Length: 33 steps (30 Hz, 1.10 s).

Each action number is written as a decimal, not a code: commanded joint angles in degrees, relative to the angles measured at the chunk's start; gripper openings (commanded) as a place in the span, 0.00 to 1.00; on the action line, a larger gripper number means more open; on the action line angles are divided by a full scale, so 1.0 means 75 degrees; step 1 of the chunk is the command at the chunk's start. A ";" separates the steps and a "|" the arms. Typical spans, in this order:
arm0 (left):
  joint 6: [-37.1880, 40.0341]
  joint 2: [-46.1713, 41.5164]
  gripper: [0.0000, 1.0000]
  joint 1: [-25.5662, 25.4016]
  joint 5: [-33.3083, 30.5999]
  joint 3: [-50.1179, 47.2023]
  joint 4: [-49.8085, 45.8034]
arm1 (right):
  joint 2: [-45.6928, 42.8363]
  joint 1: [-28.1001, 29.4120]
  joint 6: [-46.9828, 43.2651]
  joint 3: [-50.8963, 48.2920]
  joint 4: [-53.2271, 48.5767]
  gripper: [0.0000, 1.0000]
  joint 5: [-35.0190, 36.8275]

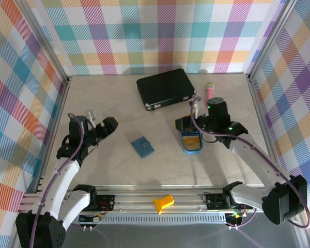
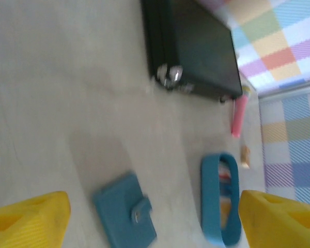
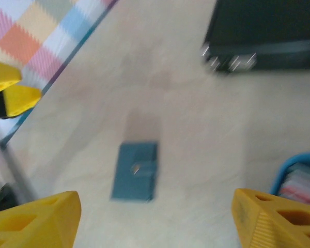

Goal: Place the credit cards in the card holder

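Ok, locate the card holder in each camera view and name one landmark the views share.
Top external: card holder, closed, near the middle, slightly left.
Left wrist: card holder at the bottom, left of centre, clasp showing.
Right wrist: card holder just left of centre, blurred.
Shared landmark: the black case, higher in the picture than the card holder in every view.

Bare table [image 1: 113, 103] round the card holder [image 1: 142, 146] — tray [image 1: 192, 152] rightward; black case [image 1: 165, 89] behind
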 commanded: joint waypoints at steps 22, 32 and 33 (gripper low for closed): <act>-0.1591 0.2079 0.68 -0.1937 0.1353 -0.1921 0.3374 | 0.4349 0.1529 0.1782 0.1195 -0.0265 0.61 -0.1396; -0.1476 0.3125 0.62 -0.2195 0.1186 -0.1878 0.3948 | 0.5396 0.1579 0.1774 0.1702 -0.0266 0.57 -0.1512; -0.1459 0.3246 0.61 -0.2213 0.1208 -0.1891 0.4055 | 0.5460 0.1604 0.1782 0.1727 -0.0265 0.56 -0.1526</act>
